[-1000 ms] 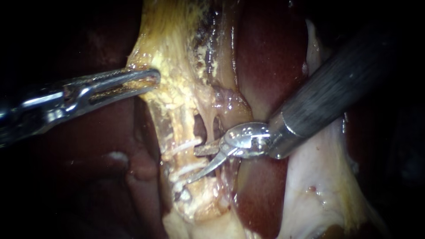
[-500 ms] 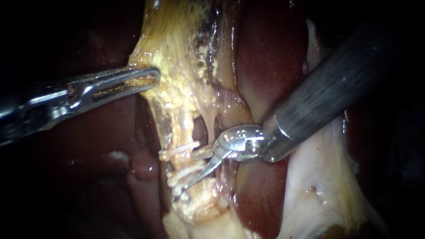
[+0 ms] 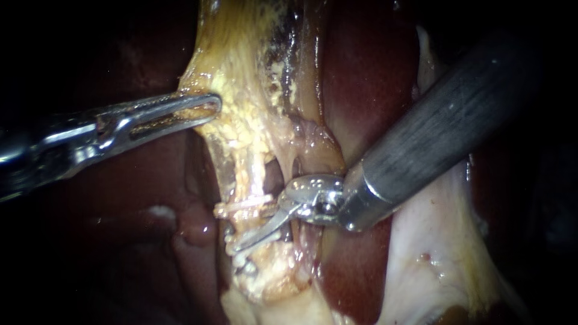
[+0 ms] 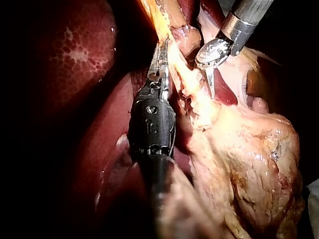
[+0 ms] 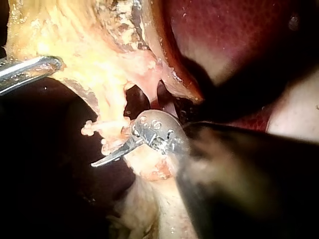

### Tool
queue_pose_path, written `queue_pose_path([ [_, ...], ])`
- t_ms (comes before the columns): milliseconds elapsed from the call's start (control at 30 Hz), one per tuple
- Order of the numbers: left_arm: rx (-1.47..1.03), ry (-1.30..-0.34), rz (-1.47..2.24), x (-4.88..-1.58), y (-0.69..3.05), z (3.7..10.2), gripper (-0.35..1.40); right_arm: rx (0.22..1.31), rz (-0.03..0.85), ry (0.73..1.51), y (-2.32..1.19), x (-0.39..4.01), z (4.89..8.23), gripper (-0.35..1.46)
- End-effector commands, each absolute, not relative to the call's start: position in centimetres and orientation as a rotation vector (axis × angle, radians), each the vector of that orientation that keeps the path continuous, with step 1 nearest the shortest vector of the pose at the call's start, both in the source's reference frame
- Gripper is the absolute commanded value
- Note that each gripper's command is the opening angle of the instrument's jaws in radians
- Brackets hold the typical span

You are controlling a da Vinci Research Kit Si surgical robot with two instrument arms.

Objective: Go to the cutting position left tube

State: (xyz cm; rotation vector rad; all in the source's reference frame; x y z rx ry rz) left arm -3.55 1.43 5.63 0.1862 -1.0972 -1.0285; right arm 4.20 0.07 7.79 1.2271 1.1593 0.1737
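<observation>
Two instruments over dark liver point(image 3: 361, 78), itself unchanged behind. In front, pale yellow tissue point(image 3: 241, 78), looking a little tauter than a second ago.

From upper right, right instrument point(image 3: 253, 225): moved leftward against the tissue over the last second, pivot now close beside the strands. Blades apart, gripping nothing. Lower blade slanting down across the left tube point(image 3: 244, 186), upper blade meeting it just under the upper clip point(image 3: 241, 207).

From left, left instrument point(image 3: 211, 107): barely shifted, jaws clamped on the tissue's edge, holding the strand stretched.

Left tube upright below that grip, banded by white clips. Lower clip point(image 3: 253, 238) touching or just beside the lower blade's tip; cannot tell which.

For the task, as a judgement: approach nearly complete, tube seemingly inside the open blades, in the gap between clips. Depth of tube within the blades: cannot tell from any view. Probably left to do: a small advance and squaring across the tube, clear of both clips.
</observation>
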Motion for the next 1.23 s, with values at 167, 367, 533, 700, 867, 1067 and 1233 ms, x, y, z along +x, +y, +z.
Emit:
queue_pose_path([
  [167, 0.186, -1.097, -1.029, -3.56, 1.43, 5.64, -0.35, 1.241, 0.186, 1.157, 0.06, 4.25, 7.79, 1.18],
  [367, 0.186, -1.095, -1.028, -3.57, 1.44, 5.66, -0.35, 1.268, 0.168, 1.16, -0.01, 4.34, 7.8, 1.13],
  [533, 0.187, -1.09, -1.026, -3.57, 1.44, 5.72, -0.35, 1.271, 0.165, 1.158, -0.07, 4.43, 7.83, 1.13],
  [700, 0.187, -1.087, -1.025, -3.58, 1.44, 5.74, -0.35, 1.276, 0.167, 1.156, -0.08, 4.46, 7.85, 1.11],
  [867, 0.187, -1.087, -1.025, -3.58, 1.44, 5.74, -0.35, 1.28, 0.171, 1.153, -0.07, 4.45, 7.85, 1.11],
  [1067, 0.186, -1.087, -1.025, -3.59, 1.43, 5.74, -0.35, 1.287, 0.179, 1.145, -0.07, 4.44, 7.87, 1.11],
  [1233, 0.186, -1.087, -1.025, -3.58, 1.43, 5.74, -0.35, 1.287, 0.179, 1.145, -0.06, 4.43, 7.88, 1.11],
])
